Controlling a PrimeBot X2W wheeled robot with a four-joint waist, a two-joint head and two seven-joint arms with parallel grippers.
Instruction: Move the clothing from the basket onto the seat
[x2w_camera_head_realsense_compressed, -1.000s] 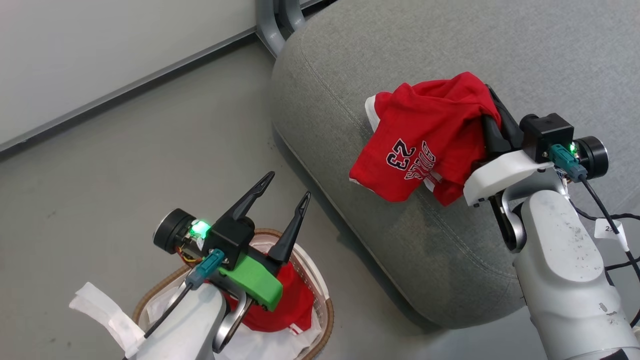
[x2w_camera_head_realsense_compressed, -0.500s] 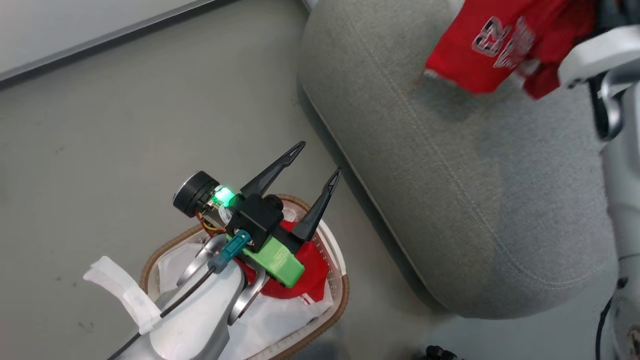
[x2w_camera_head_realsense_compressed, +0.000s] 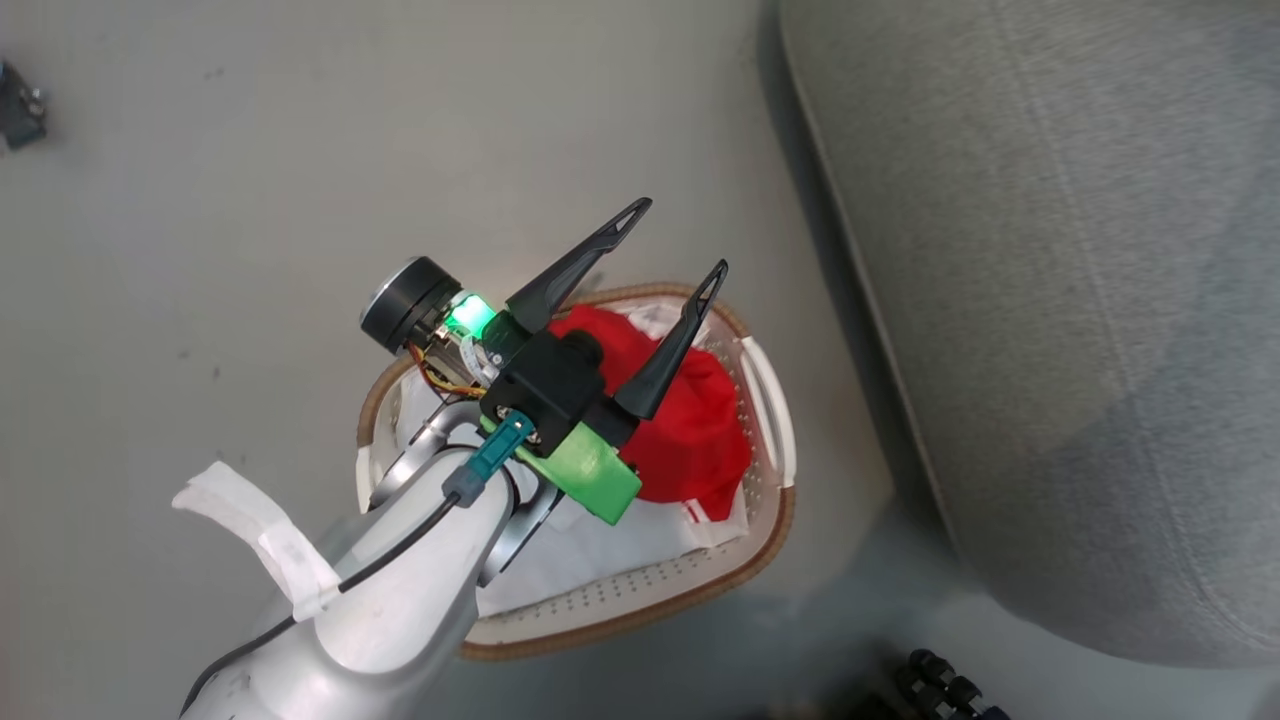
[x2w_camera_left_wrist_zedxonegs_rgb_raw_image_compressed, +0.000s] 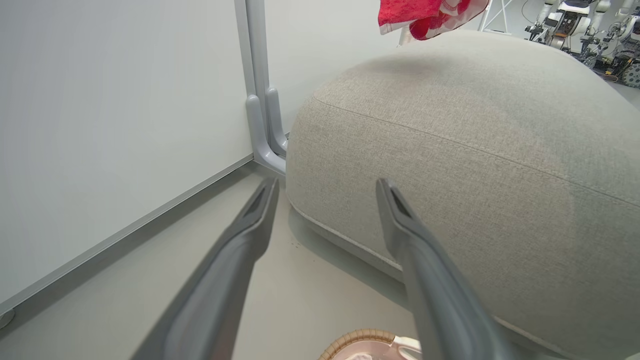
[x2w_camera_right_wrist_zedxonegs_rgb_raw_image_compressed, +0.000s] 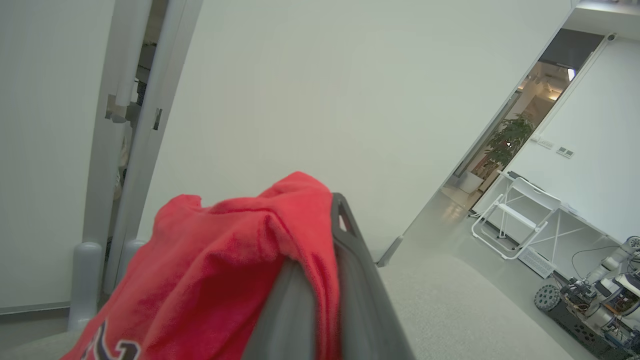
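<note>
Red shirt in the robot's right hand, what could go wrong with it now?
The red shirt is draped over the shut right gripper; it might stay hooked when the jaws open, instead of dropping onto the sofa. The open left gripper, above the basket, might also snag the white cloth beside the red garment.

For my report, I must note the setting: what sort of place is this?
Probably a robotics lab staged as a home: other wheeled robots and a folding chair stand in the background, while a grey sofa and a laundry basket sit on a plain floor.
</note>
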